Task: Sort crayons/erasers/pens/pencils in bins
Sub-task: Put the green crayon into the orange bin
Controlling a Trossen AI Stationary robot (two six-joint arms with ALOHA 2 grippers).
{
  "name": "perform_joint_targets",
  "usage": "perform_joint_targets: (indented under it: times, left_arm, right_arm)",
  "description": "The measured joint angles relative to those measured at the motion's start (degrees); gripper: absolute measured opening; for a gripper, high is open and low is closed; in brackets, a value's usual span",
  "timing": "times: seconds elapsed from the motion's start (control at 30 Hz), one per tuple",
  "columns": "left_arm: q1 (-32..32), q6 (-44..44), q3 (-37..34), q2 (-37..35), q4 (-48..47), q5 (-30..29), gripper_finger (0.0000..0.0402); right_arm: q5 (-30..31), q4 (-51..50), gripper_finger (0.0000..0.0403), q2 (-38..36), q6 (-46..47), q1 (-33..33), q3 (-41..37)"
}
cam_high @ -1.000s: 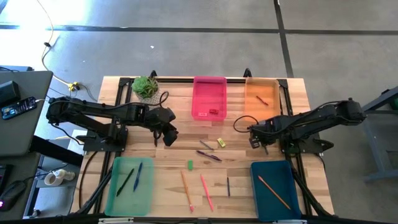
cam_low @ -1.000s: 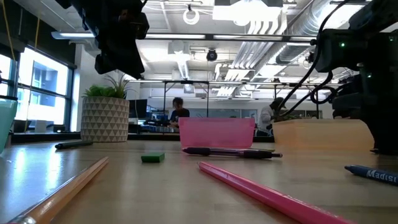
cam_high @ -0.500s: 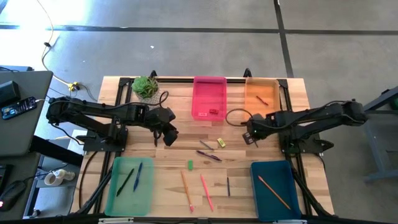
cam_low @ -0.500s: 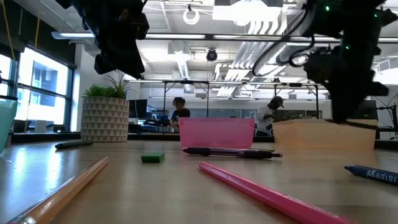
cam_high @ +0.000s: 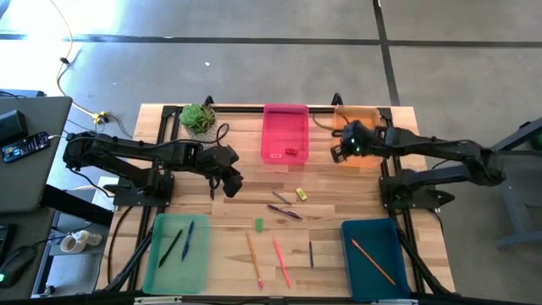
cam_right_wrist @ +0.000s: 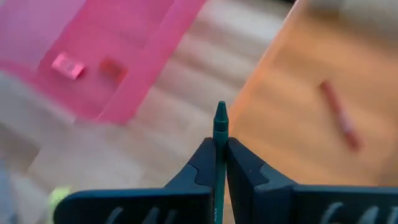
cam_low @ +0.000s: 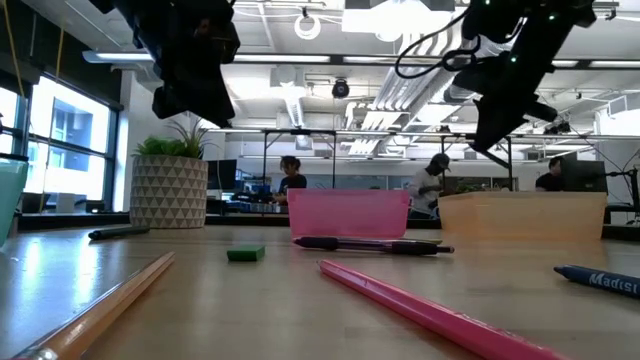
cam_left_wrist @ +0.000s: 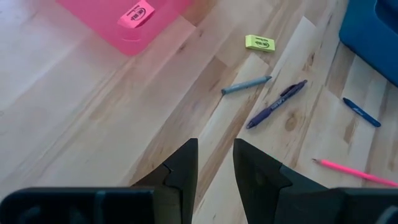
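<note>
Light wooden table (cam_high: pixel 246 182) seen from above. Along its upper edge: potted plant (cam_high: pixel 198 119), pink bin (cam_high: pixel 284 132), orange bin (cam_high: pixel 356 131). Lower corners: green bin (cam_high: pixel 177 252), teal bin (cam_high: pixel 373 259). Centre: yellow eraser (cam_high: pixel 301 195), green eraser (cam_high: pixel 258 224), 2 pencils (cam_high: pixel 254 259).

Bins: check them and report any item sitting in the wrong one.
Nothing stands out. The pink bin holds only erasers, the orange bin a red crayon, the light green bin two pens, the teal bin one pencil. The right end effector holds a green crayon by the orange bin.
</note>
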Motion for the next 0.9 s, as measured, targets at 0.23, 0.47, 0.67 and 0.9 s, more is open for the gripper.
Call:
perform_joint_targets:
  times: [0.23,0.47,0.67,0.9]
  left_arm:
    - [0.0,-0.3,0.0,0.0,0.1,-0.6,0.009]
    - [-0.5,-0.3,0.0,0.0,1.4,-0.6,0.009]
    - [-1.4,-0.3,0.0,0.9,6.0,-0.4,0.009]
    - [-2.7,-5.0,0.0,3.1,8.3,2.6,0.009]
  right_arm:
    - [1.9,4.7,0.0001,0.2,-14.5,-11.5,-2.7]
    - [-4.7,6.6,0.0001,1.7,-20.3,-19.7,-5.7]
    - [-6.7,9.2,0.0001,5.8,-25.4,-22.6,-5.8]
    - [-9.5,9.6,0.0001,12.5,-27.9,-24.0,-5.9]
